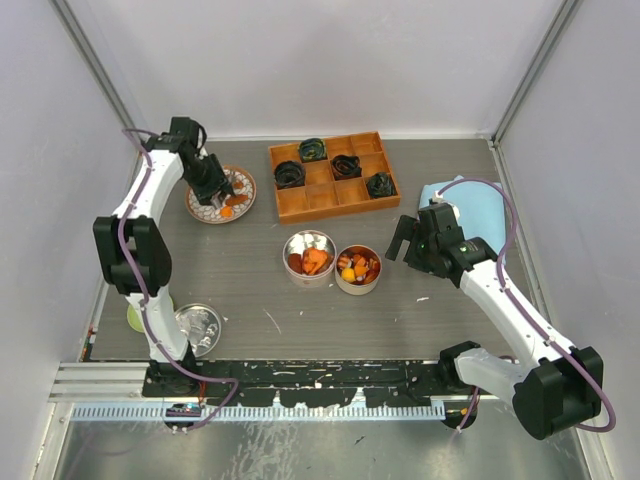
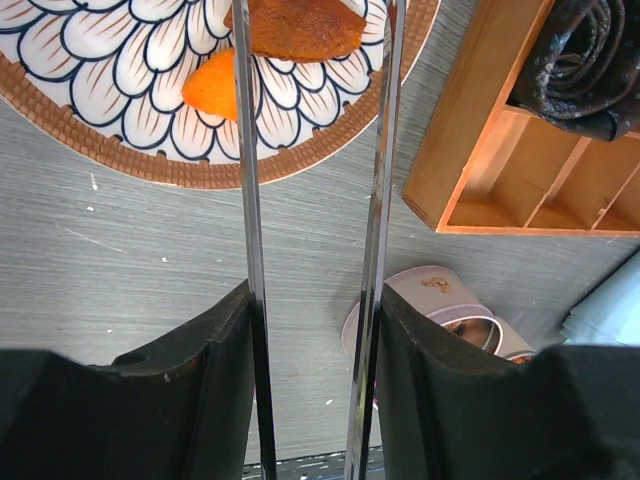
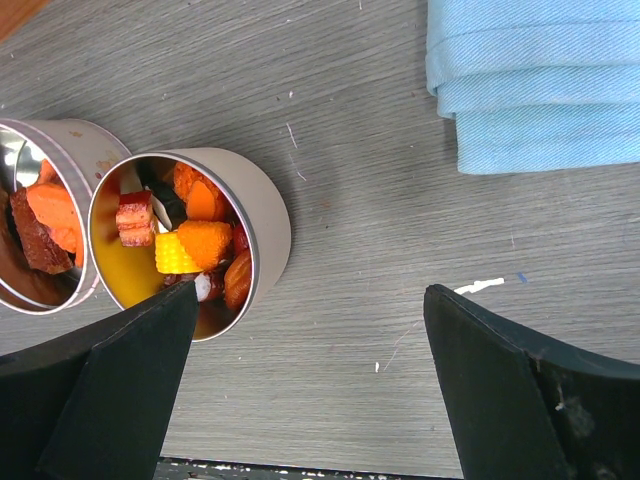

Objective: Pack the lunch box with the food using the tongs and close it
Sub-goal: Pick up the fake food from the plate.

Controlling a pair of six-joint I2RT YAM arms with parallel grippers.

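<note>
The left gripper [image 2: 312, 300] is about half closed and is pinching the tongs [image 2: 250, 200] between its fingers. The two metal arms stand apart and run out over the flower-pattern plate [image 2: 110, 150] at the far left of the table. From the wrist view a brownish-orange slice [image 2: 300, 25] sits right between the arms. A smaller orange chunk [image 2: 208, 88] lies just outside the left arm, partly tucked behind it. The tips are cut off at the top of the frame, so I can't tell if they're touching the plate or anything on it. My read is that this is the grab-a-piece step and the slice is the obvious target. I'd get the tips low, down to the plate on either side of the slice, then squeeze slowly so the arms close evenly and don't flick it sideways into the chunk. Slick food on thin metal could pop out, so hold the squeeze steady and lift straight up before swinging over. The drop-off is the two open tins mid-table, left tin [image 1: 309, 257] and right tin [image 1: 357, 269], right next to each other and both already holding pieces. Keep the swing clear of the wooden tray [image 2: 470, 130] just beside the plate. The right gripper [image 3: 310, 300] is wide open with nothing in it, hovering just right of the right tin and near the folded blue cloth [image 3: 540, 80].
</note>
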